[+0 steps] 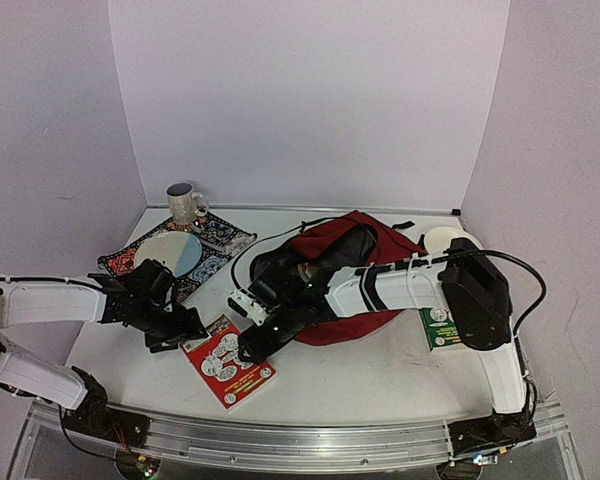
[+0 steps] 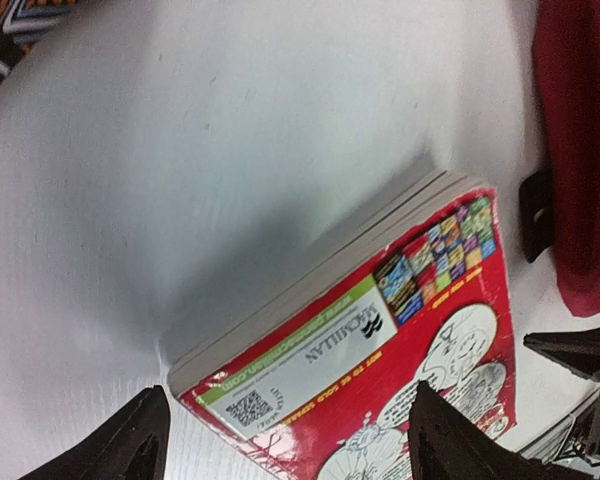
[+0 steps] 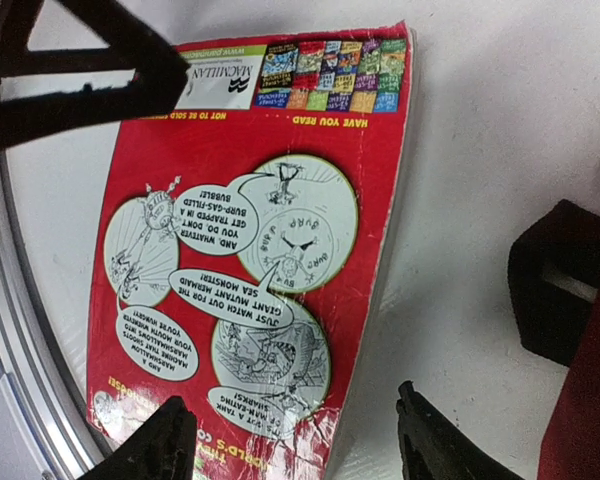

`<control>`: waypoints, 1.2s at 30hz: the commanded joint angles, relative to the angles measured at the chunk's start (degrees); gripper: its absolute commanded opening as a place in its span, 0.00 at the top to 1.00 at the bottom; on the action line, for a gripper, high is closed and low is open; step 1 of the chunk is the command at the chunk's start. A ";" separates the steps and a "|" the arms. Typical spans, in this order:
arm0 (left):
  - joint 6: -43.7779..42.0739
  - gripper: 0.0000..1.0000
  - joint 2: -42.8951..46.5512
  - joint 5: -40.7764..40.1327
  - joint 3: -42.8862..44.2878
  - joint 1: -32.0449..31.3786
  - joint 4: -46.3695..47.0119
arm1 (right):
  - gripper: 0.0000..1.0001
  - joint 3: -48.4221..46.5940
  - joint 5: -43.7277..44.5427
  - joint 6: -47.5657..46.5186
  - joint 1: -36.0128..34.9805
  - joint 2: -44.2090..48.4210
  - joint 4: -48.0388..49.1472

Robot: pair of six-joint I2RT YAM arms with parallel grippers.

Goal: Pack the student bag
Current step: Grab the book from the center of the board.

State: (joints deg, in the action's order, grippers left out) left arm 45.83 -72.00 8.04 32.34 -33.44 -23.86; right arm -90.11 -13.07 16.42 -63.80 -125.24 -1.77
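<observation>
Both left tool (image 2: 285, 400) and right tool (image 3: 290, 398) are set wide astride the red book (image 1: 227, 362), for loading the student bag (image 1: 385, 238)

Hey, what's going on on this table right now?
Two robot arms are working on a red book that lies flat on the table in front of the dark red backpack. The left gripper and the right gripper are both down at the book with their jaws open, each set over an edge of it. The book isn't lifted yet.
</observation>
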 commanded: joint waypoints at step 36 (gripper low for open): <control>4.56 0.30 -9.77 0.71 4.45 -7.87 19.17 | 0.63 -4.31 -15.36 6.12 3.30 1.87 3.30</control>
State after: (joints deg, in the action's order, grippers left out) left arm 50.98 -80.99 6.34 33.44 -40.15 -11.24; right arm -94.21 -24.57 21.65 -59.12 -127.14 -3.93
